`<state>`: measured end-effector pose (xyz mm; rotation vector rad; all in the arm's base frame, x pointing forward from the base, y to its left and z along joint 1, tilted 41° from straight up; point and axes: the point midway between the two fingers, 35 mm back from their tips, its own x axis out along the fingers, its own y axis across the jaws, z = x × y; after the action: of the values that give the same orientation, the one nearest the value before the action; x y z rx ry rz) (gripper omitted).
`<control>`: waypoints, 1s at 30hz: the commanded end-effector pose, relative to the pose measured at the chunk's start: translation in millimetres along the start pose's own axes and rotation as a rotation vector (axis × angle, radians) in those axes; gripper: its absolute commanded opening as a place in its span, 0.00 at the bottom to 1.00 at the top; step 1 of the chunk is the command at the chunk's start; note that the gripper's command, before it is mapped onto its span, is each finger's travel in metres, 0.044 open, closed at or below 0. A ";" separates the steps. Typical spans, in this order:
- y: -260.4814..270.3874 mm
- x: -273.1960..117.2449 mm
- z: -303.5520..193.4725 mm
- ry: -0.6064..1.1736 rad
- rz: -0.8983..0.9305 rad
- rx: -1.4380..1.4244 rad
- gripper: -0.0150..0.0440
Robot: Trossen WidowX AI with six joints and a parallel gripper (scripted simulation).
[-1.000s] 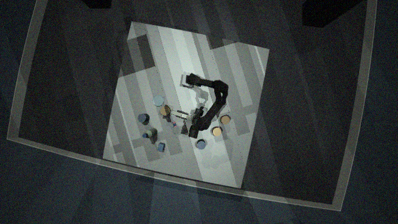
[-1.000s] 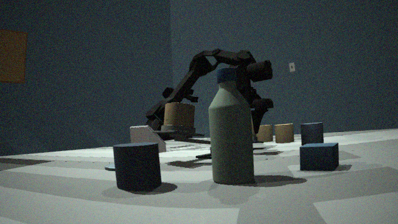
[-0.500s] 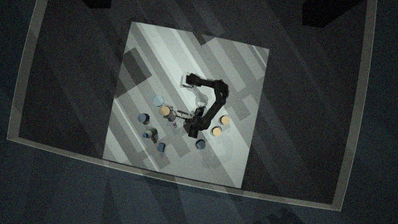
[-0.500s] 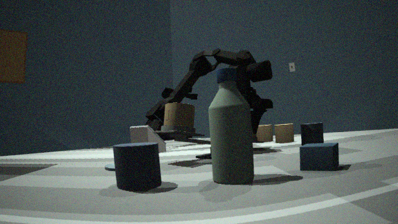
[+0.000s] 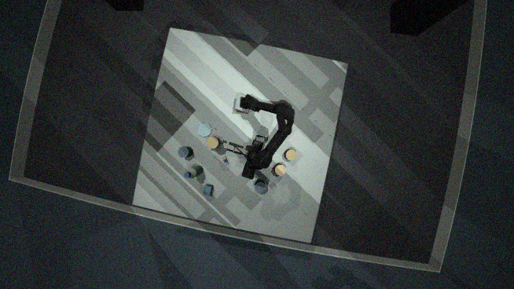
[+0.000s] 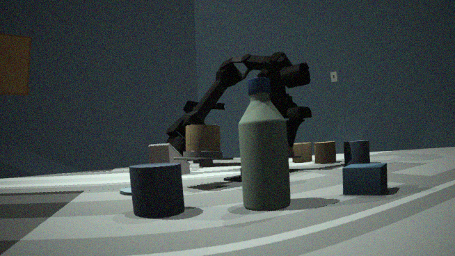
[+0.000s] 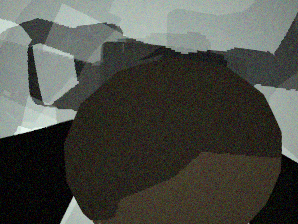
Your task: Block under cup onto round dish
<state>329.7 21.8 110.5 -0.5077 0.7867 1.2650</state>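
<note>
My pincer [image 5: 253, 155] [image 6: 292, 144] [image 7: 172, 132] pinches one cup [image 7: 170, 110] of two, and from it the single balance [image 5: 234, 148] [image 6: 203, 154] points its long axis toward ten o'clock overhead, carrying the second cup [image 5: 212, 142] [image 6: 202, 138] near one round dish [image 5: 204, 129] [image 6: 125, 191].

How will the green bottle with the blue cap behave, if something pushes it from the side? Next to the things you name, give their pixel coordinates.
The green bottle [image 5: 193, 171] [image 6: 265, 163] would probably tip if pushed high up, because it stands tall on a fairly narrow base. Its round body might then roll. The smooth, straight sides suggest a stiff body, perhaps somewhat slippery.
</note>
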 end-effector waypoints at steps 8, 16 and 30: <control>-3.8 -16.9 0.4 0.003 -0.016 0.000 0.25; -4.7 -27.4 0.2 0.003 -0.022 0.006 0.25; -5.2 -45.9 0.0 0.004 -0.033 0.017 0.25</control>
<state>325.2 -6.3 135.6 -0.4935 0.8190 1.2359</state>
